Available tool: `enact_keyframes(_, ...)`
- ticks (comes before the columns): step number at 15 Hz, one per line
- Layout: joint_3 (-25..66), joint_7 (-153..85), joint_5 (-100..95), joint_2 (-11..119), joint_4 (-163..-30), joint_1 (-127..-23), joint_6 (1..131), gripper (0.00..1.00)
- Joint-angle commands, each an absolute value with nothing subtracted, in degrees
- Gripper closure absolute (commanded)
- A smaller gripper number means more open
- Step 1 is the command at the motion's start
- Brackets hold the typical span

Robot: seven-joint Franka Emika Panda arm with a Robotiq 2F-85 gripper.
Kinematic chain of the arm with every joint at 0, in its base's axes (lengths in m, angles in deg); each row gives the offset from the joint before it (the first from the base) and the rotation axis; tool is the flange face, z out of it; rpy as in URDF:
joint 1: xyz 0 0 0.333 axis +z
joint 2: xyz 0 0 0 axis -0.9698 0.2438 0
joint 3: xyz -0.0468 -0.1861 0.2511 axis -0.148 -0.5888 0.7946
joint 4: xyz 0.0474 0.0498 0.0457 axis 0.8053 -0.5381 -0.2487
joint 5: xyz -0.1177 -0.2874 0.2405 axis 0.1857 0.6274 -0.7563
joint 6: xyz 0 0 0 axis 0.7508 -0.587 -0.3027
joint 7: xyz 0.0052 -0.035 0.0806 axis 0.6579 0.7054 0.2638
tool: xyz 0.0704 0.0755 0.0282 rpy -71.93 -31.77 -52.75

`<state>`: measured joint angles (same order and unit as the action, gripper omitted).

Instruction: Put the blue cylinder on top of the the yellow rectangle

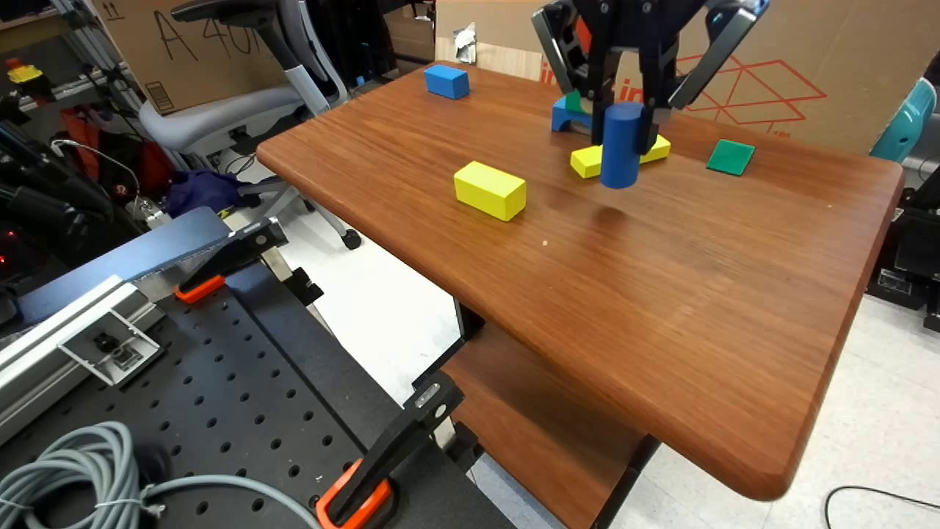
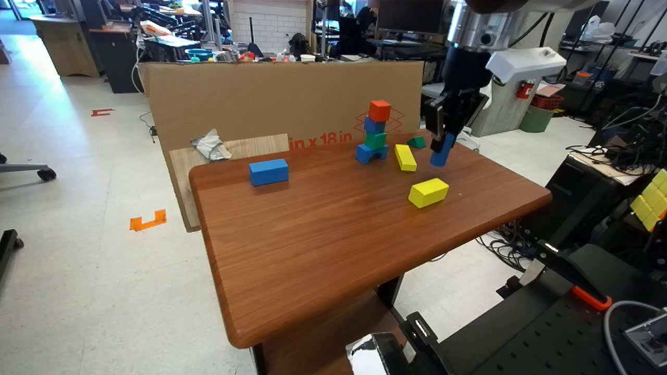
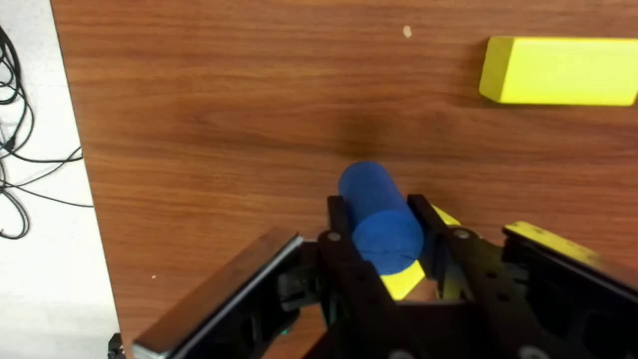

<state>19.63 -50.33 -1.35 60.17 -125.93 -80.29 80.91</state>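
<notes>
Blk tool [image 1: 623, 131] w/ round screws [image 3: 462, 233]; silver wrist sect. [image 2: 471, 28], white housing [image 2: 526, 63], blk cables [image 2: 547, 28].

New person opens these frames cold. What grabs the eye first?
Most likely the blue cylinder, held in the gripper above the wooden table. Then the bright yellow rectangle, resting on that table apart from the cylinder. In an exterior view, the block tower topped by a red cube also stands out, in front of the cardboard.

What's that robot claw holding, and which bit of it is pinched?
The black two-fingered gripper holds the blue cylinder block by the curved sides of its upper part; its lower end pokes out below.
</notes>
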Motion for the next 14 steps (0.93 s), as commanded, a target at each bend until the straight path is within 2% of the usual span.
enact_keyframes(1, 20.8, -49.4, -2.2, 55.4, -125.8, -81.0, 77.9, 0.92)
enact_keyframes(9, 22.5, -50.4, -12.4, 49.5, -126.9, -81.5, 66.6, 0.92)
enact_keyframes(14, 22.3, -50.0, -11.5, 49.1, -129.4, -80.4, 66.8, 0.92)
